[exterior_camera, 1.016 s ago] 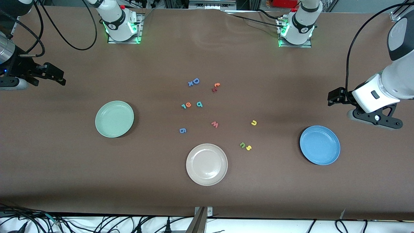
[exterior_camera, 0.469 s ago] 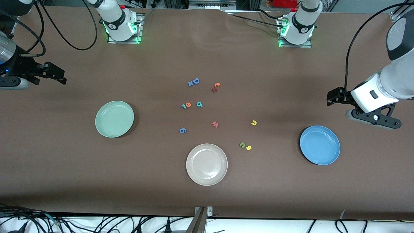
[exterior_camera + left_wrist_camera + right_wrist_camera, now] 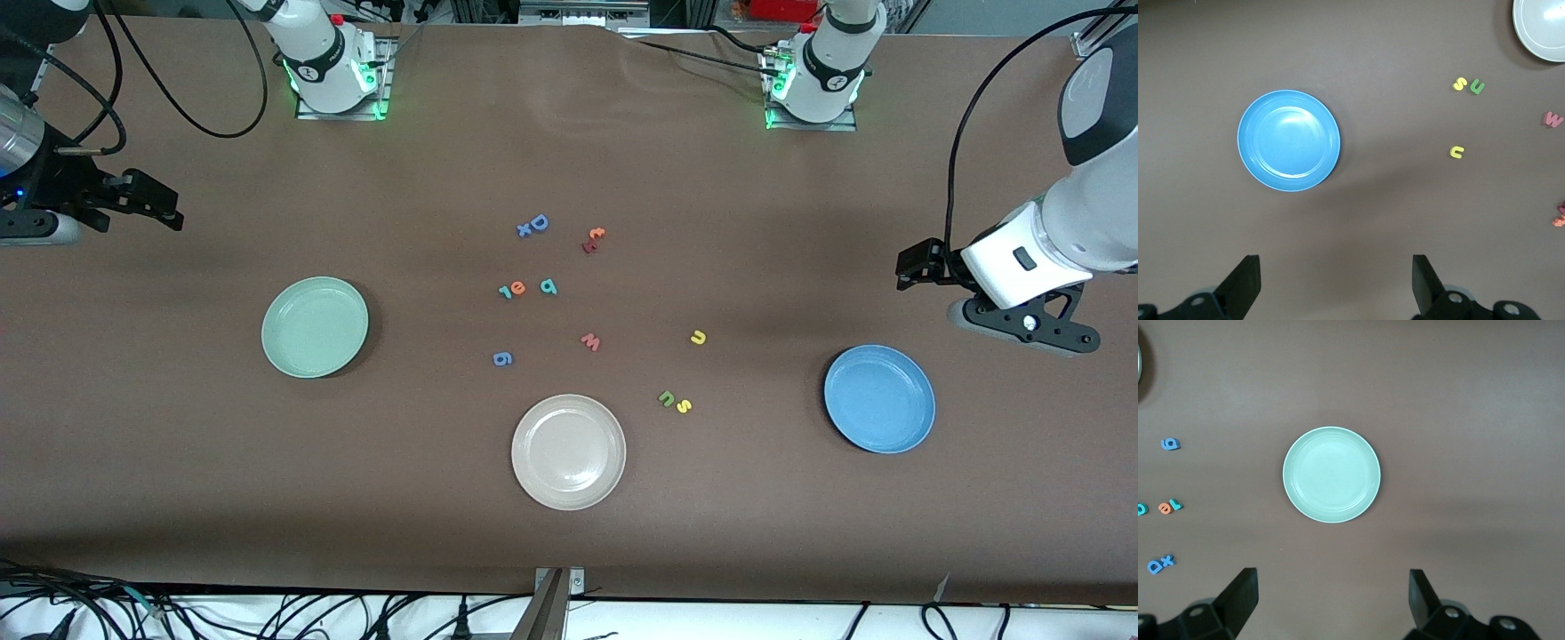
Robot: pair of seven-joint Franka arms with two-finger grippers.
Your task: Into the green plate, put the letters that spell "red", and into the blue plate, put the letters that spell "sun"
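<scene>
Twelve small letters lie on table, none in plates yet. Left gripper (image 3: 909,267) hangs empty at 12 o'clock of blue plate (image 3: 879,399), fingers wide apart. Right gripper (image 3: 169,212) same, at 10 o'clock of green plate (image 3: 315,326). Yellow u (image 3: 698,337) sits alone: grab first, come straight down, pinch gently. Teal r (image 3: 506,291) touches orange e (image 3: 517,287): take care.

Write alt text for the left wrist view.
An empty blue plate lies on the brown table, below the open left gripper. Off to one side lie a yellow "s" beside a green "n", and a yellow "u".
</scene>
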